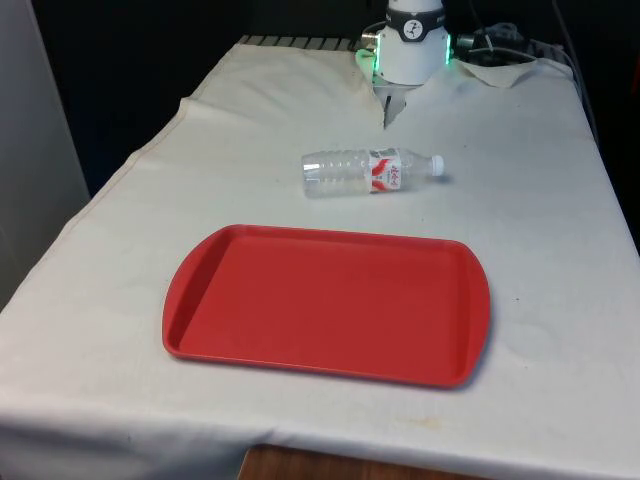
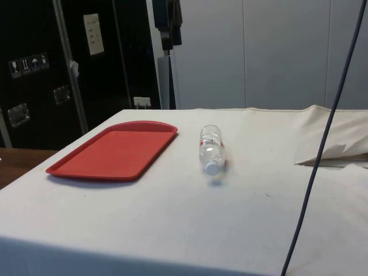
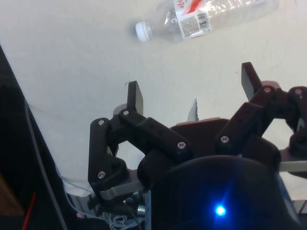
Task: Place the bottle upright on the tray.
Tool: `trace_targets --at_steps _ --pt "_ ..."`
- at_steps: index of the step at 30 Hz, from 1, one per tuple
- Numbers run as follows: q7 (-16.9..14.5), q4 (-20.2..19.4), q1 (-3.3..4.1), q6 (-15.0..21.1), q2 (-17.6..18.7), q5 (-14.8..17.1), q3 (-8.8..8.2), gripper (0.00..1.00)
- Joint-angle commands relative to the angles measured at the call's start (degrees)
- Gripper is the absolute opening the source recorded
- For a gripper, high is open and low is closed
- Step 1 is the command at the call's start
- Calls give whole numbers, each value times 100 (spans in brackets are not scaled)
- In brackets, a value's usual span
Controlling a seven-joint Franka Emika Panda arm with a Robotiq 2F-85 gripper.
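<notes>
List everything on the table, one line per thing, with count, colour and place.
bottle: one, clear plastic with a white cap and red-and-white label, lying on its side on the cloth between the tray and the robot.
tray: one, red, flat on the cloth, nothing on it.
cloth: one, white, covering the table.
gripper: one, black, open, above the cloth near the bottle's cap end, holding nothing.

A black gripper (image 3: 192, 91) is seen in the wrist view, built of jointed links pinned with silver screws. Two flat, squared black fingers (image 3: 135, 96) are carried at the link ends, with grey metal brackets below. A white rounded base (image 1: 412, 45) with a dark band and what appears to be green lights is seen in the front view.
</notes>
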Motion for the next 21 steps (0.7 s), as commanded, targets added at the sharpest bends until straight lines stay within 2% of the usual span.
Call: trace_targets --at_steps 1,21 --pt "0 -23 0 52 -11 -6 0 100" --pt "11 -11 17 -11 0 -34 63 100"
